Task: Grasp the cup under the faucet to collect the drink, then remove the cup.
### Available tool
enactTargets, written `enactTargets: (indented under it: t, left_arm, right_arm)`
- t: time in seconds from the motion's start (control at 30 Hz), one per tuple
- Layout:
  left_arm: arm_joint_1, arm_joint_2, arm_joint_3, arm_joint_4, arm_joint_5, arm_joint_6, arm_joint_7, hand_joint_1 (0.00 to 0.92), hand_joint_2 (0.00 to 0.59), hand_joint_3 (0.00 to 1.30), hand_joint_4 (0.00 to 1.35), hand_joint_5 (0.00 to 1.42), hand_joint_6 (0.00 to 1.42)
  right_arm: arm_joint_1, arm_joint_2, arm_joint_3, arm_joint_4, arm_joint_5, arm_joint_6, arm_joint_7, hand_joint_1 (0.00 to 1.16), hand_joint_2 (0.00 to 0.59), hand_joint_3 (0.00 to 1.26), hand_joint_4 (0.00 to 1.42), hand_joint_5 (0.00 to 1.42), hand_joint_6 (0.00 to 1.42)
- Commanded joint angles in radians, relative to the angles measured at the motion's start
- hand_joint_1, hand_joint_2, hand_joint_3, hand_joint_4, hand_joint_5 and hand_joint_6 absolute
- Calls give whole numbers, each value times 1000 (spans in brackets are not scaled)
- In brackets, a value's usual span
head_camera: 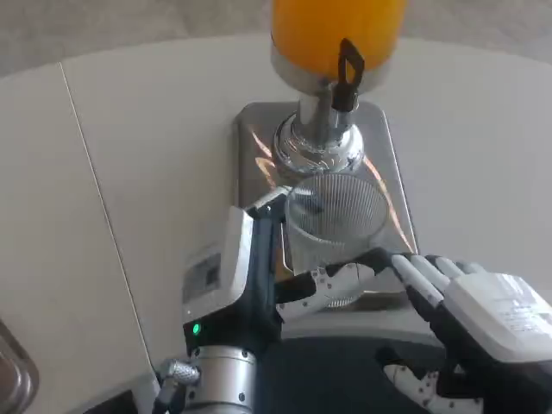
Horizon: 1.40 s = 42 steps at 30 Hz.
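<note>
One clear ribbed plastic cup (336, 226) is clamped in the left hand (259, 267), fingers wrapped round its lower wall, sitting over the steel drip tray (390, 164) just in front of the chrome faucet base (317, 142). Right hand (479, 315) waits beside it, fingers straight and close together, holding nothing. Tbh I'd keep the cup upright, line the rim up under the spout, then send the right hand up to the black tap lever (348, 73) on the orange juice dispenser (338, 30).
</note>
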<state>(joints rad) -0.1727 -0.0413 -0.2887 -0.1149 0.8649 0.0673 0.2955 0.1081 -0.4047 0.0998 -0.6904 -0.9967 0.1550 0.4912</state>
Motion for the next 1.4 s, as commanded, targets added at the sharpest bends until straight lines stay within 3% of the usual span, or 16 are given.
enactTargets:
  t: [0.03, 0.3, 0.5, 0.97, 1.17, 1.27, 1.4]
  left_arm:
    - [-44, -18, -16, 34, -17, 0, 41, 459, 118, 993, 1179, 1418, 1424]
    - [-88, -10, -16, 88, -42, 2, 67, 459, 119, 991, 1179, 1418, 1424]
    - [-120, -9, -15, 138, -52, -1, 85, 458, 120, 994, 1179, 1418, 1424]
    - [-283, -47, -20, 391, -102, -7, 207, 453, 126, 988, 1179, 1418, 1424]
    - [-337, -59, -17, 488, -129, -5, 269, 454, 127, 987, 1179, 1418, 1424]
    - [-350, -63, -14, 526, -135, -3, 297, 454, 127, 987, 1179, 1418, 1424]
    - [-368, -67, -4, 567, -154, 3, 331, 452, 132, 987, 1179, 1418, 1424]
  right_arm:
    - [30, -22, -46, -37, 8, 10, 36, 329, 477, 0, 0, 0, 0]
    - [55, -39, -108, -60, 5, 23, 77, 334, 474, 0, 0, 0, 0]
    - [65, -28, -130, -105, 6, 42, 108, 340, 471, 0, 0, 0, 0]
    - [123, 9, -118, -137, -26, 62, 153, 349, 470, 0, 0, 0, 0]
    - [95, 15, -117, -149, -24, 71, 173, 349, 472, 0, 0, 0, 0]
    - [85, 12, -96, -156, -63, 62, 195, 291, 474, 0, 0, 0, 0]
    - [108, 21, -58, -147, -115, 19, 164, 253, 488, 0, 0, 0, 0]
